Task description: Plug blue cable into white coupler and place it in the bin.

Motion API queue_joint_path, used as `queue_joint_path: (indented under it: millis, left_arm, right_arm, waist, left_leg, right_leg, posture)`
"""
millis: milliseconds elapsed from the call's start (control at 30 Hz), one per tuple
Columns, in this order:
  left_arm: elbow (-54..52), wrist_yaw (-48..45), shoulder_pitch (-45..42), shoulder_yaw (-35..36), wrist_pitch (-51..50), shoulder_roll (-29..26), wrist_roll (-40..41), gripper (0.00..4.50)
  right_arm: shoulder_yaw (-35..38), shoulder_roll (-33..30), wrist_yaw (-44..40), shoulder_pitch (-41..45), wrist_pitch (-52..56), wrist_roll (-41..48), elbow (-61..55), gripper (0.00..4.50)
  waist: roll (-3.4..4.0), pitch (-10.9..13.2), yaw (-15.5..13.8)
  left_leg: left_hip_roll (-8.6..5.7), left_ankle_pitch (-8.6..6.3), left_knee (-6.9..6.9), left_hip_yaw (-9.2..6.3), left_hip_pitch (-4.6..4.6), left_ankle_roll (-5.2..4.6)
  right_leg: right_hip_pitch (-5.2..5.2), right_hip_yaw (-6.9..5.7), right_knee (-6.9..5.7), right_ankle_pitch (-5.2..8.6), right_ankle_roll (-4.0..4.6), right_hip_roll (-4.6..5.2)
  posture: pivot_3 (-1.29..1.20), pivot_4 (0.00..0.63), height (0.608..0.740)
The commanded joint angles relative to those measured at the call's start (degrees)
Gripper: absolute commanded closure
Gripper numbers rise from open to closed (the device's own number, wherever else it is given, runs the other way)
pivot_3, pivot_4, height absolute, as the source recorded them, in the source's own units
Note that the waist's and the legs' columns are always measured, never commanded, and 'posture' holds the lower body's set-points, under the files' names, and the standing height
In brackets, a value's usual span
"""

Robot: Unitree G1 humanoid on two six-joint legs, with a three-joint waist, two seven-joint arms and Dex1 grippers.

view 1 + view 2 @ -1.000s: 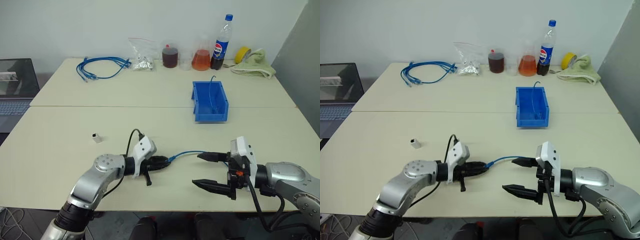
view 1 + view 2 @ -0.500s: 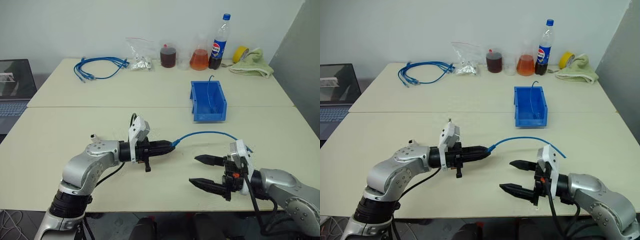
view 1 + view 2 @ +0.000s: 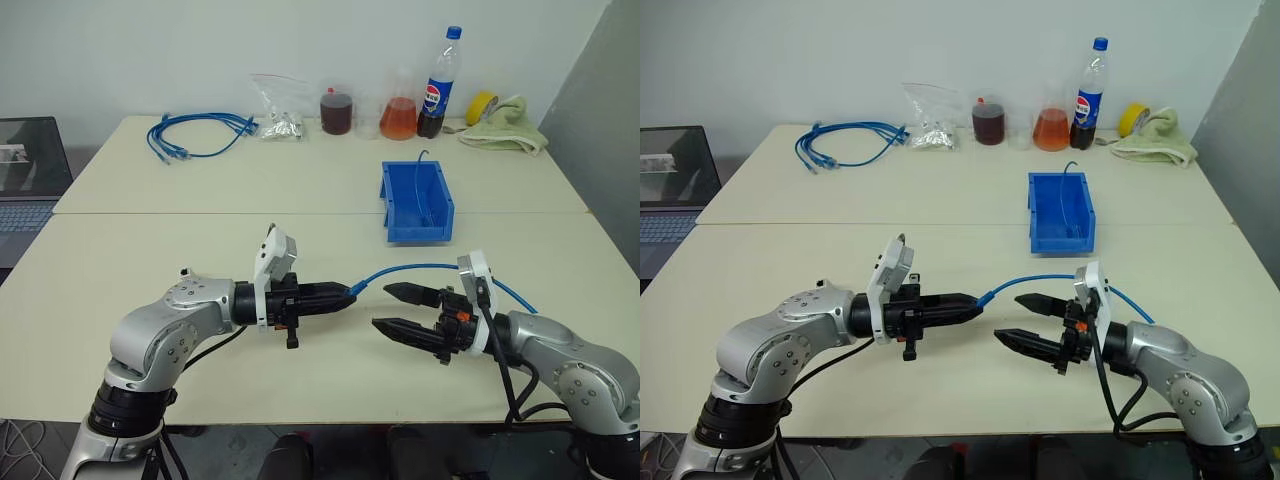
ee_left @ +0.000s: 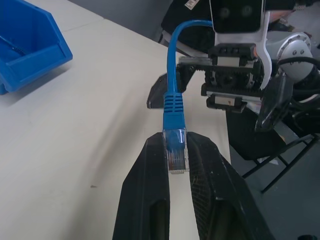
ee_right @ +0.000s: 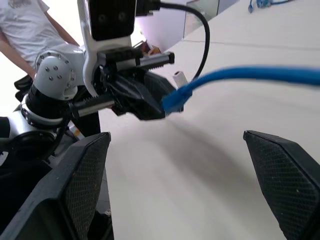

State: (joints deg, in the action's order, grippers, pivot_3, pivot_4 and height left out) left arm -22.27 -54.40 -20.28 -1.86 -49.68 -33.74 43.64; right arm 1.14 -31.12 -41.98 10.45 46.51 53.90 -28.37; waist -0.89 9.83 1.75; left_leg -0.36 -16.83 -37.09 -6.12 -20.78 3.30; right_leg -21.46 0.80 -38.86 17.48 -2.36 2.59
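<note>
Blue cable (image 3: 420, 268) is off the desk (image 3: 300, 190): one clear plug (image 4: 176, 145) is pinched between the left gripper (image 3: 345, 297) fingers, boot and cord arching up and over toward the right arm, far end hidden behind it. Right gripper (image 3: 385, 308) faces it just beside the plug, fingers spread wide, holding nothing. White coupler isn't clearly visible in the head views; a small white thing behind the left gripper in the right wrist view may be it, can't tell. Bin (image 3: 418, 204) sits well apart toward the back of the desk, with a thin cable already inside. Handling guess: cable is light and floppy, so it will sag and swing; the plug is small, rigid and slick, with a fragile latch tab. Best hold is the moulded boot right behind the plug, leaving the nose free for the socket.
</note>
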Motion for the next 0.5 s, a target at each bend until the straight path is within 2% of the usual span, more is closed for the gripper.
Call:
queue_joint_path:
  millis: [33,500]
  left_arm:
    - [-1.99,-0.32,-0.04,0.72,-0.43,-0.51,2.21,4.24]
    - [-1.87,0.60,-1.02,1.66,-3.24,-1.48,6.40,4.24]
  right_arm:
    - [0.12,1.70,0.37,2.59,0.86,2.96,0.33,0.00]
    - [-1.33,3.27,-2.04,5.34,1.97,3.86,2.49,0.00]
  waist:
    - [0.00,0.00,-0.02]
    - [0.01,0.01,0.01]
  left_leg:
    - [0.00,0.00,0.00,-0.01,0.00,0.00]
    - [0.00,0.00,0.01,-0.01,-0.02,0.00]
  right_leg:
    - [0.00,0.00,0.00,0.00,0.00,0.00]
    - [-0.05,0.03,0.00,0.00,0.00,0.01]
  posture:
    - [0.00,0.150,0.740]
    - [0.00,0.150,0.740]
